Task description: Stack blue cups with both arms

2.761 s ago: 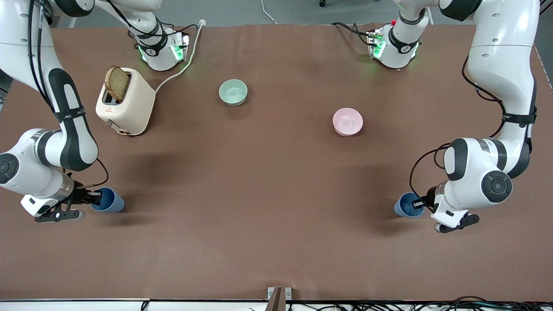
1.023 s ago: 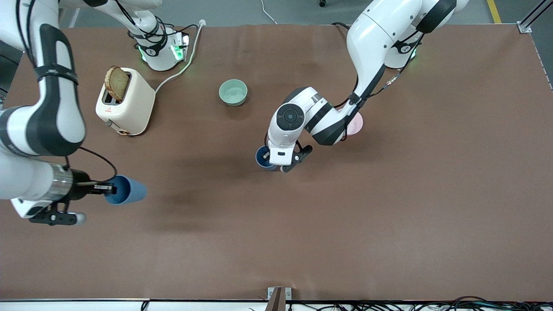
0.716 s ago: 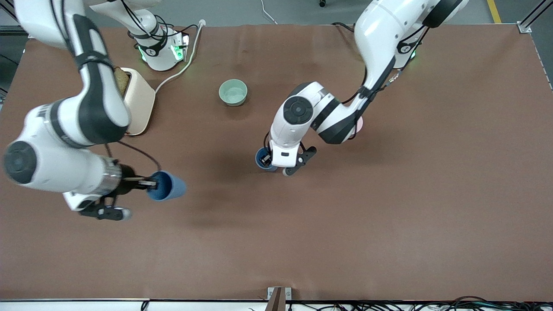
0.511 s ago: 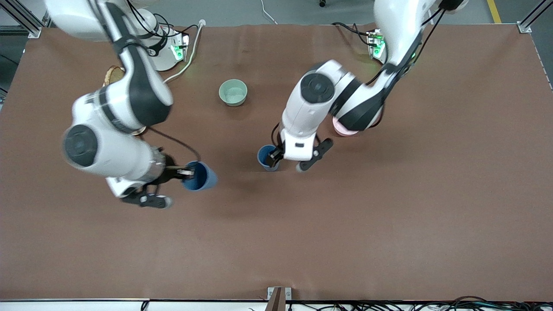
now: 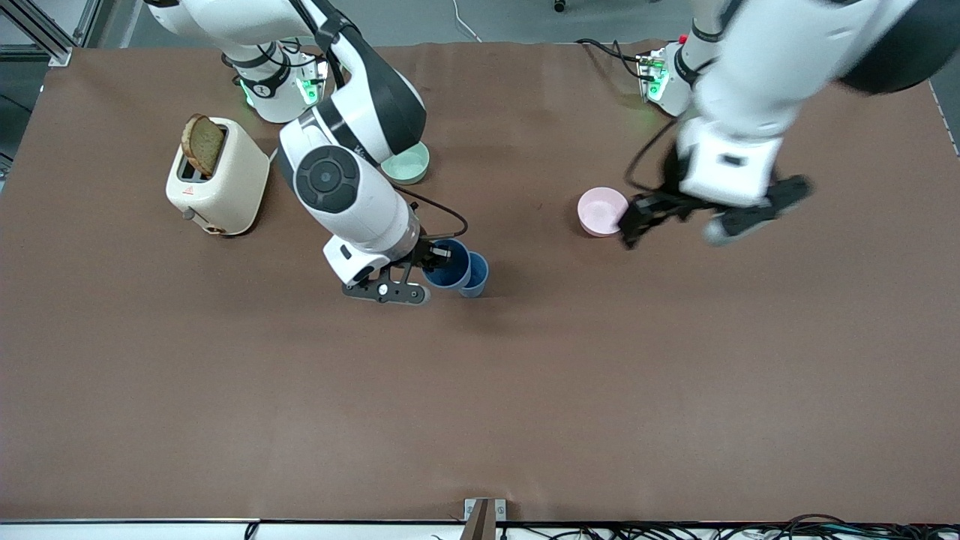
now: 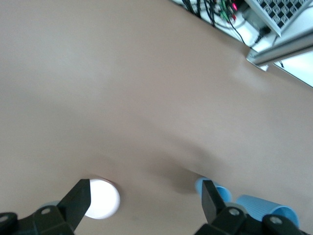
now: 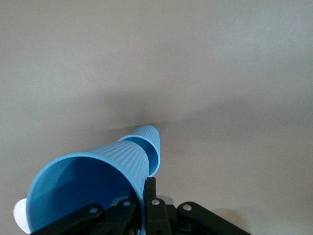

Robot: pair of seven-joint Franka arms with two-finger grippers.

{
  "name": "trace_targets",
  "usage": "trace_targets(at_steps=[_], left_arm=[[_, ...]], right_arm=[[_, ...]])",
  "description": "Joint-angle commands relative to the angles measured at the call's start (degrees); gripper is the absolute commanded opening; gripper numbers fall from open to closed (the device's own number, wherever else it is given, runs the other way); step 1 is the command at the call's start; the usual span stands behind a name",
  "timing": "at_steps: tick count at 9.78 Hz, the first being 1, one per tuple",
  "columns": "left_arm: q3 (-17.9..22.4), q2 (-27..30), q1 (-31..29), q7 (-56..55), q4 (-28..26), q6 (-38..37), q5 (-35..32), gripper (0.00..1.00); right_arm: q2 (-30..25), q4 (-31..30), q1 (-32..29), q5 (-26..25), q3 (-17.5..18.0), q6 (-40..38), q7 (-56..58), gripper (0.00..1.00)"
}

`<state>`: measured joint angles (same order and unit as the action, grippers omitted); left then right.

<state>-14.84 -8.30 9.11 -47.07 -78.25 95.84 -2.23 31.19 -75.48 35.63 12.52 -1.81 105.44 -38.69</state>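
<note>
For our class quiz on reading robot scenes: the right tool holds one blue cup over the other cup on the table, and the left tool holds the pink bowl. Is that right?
Not quite. The left tool is open and holds nothing; it hangs over the table beside the pink bowl, as the front view shows. The right tool does hold one blue cup over the other cup.

Two blue cups [image 5: 448,266], two bowls [image 5: 601,211], one toaster [image 5: 217,176] holding seemingly one bread slice [image 5: 202,143].

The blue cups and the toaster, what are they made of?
The blue cup held by the right gripper looks like thin matte plastic: the held cup has fine ribs down its wall and a thin rim. The cup standing on the table looks the same. The toaster seems smooth cream plastic or painted metal; I can't tell which.
</note>
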Motion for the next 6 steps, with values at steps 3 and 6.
trace_targets(at_steps=[3,6], left_arm=[[-0.54,3.90,-10.85,21.18,-3.40,-5.30,-0.23,1.00],[3.31,8.37,-10.88,32.88,-10.13,-6.19,1.52,1.00]], right_arm=[[-0.95,-8.81,3.65,0.49,-0.57,8.46,-1.90,0.00],[-0.78,-10.21,4.36,0.40,-0.57,8.55,-2.70,0.00]])
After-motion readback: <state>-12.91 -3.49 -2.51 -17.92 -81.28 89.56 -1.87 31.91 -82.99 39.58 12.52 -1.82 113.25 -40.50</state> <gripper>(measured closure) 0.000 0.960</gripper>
